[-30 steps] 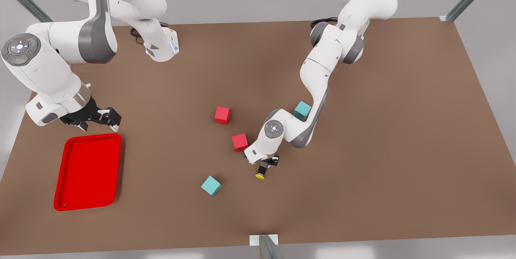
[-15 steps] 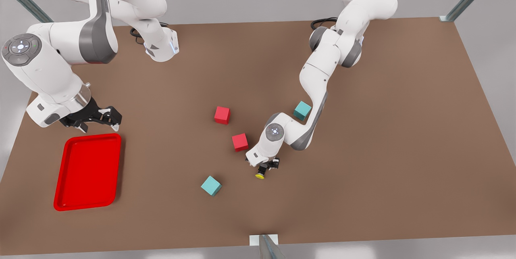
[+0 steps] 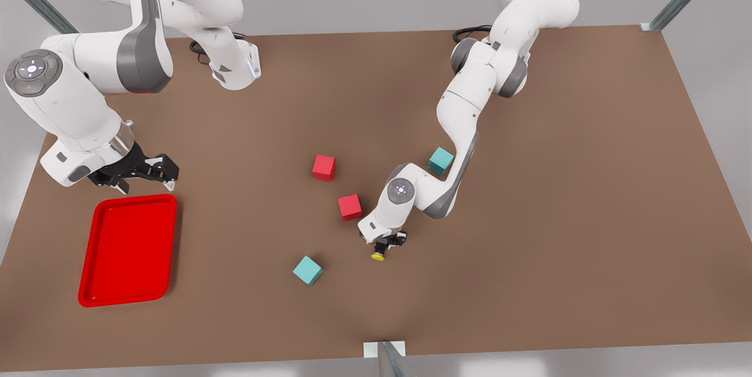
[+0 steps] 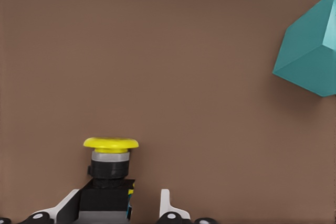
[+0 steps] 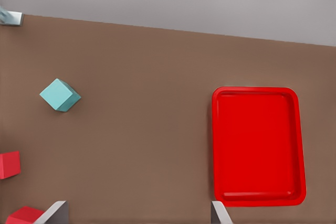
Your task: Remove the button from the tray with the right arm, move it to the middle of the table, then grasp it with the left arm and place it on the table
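Sat low near the middle of the tabletop [image 3: 529, 201]: the left gripper [image 3: 389, 243], fingers [image 4: 167, 205] parted around the button [image 3: 379, 255]. Lay on its side there on the brown surface, yellow cap toward the table's front edge, black body against one finger and clear of the other in the left wrist view [image 4: 110, 174]; not clamped. Just beside it, toward the front view's left, a teal cube [image 3: 308, 270], with a red cube [image 3: 349, 206] near the wrist and a second red cube [image 3: 324, 167] a little farther back. Partly hidden behind the left arm's forearm, another teal cube [image 3: 440, 160]. Hung well apart at the front view's left, above the far end of the tray [image 3: 94, 283]: the right gripper [image 3: 147, 170], fingers [image 5: 53, 212] spread and holding nothing. Lay bare in the right wrist view, the red tray [image 5: 220, 145].
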You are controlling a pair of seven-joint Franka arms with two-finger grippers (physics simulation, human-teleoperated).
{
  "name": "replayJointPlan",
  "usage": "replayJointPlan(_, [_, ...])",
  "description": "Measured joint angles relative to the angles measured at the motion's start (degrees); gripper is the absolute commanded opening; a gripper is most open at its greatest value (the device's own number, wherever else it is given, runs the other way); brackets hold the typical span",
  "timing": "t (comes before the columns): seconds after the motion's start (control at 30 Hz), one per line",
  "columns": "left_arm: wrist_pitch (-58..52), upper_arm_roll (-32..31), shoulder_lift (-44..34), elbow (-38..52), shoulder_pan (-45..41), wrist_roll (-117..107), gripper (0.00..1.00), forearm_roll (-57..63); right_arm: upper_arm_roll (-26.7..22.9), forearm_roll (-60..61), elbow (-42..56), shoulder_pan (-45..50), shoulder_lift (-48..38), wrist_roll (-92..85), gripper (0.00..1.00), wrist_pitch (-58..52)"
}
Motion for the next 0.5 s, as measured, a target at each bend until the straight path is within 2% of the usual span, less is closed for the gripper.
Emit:
replayJointPlan(0.33, [-1.0, 1.5, -0.2, -0.1, -0.2, -0.1, 0.65, 0.1, 0.0, 0.0, 0.0, 0.1, 0.1, -0.5, 1.0, 0.0])
replayJointPlan(0.5, [-1.3, 1.6, -0.2, -0.1, -0.3, -0.2, 0.54, 0.1, 0.0, 0.0, 0.0, 0.1, 0.1, -0.7, 1.0, 0.0])
